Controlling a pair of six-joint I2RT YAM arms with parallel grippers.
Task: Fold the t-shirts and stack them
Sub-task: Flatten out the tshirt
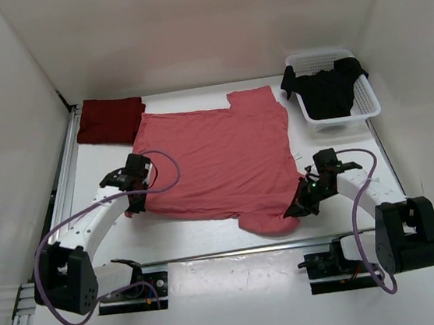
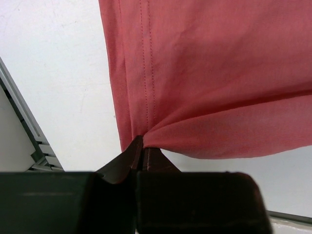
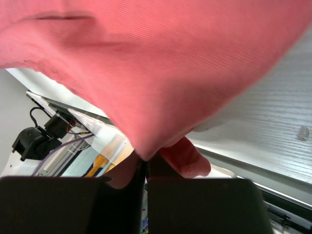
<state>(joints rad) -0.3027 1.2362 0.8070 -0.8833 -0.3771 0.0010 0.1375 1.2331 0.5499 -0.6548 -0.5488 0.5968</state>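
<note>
The maroon shirt [image 1: 110,120] lies folded at the counter [image 1: 95,157] far left. The pink shirt [image 1: 216,158] lies spread mid-counter, unfolded, its near edge clamped by the left end effector [image 2: 139,153] and the right end effector [image 3: 145,161]. The black shirt [image 1: 326,87] sits in the basket [image 1: 367,106].

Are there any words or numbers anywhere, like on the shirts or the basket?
None can be read in any view.
The salmon pink t-shirt, the dark maroon t-shirt and the black t-shirt are all plain, with no print or label showing.
The white basket and the table carry no writing either.
</note>
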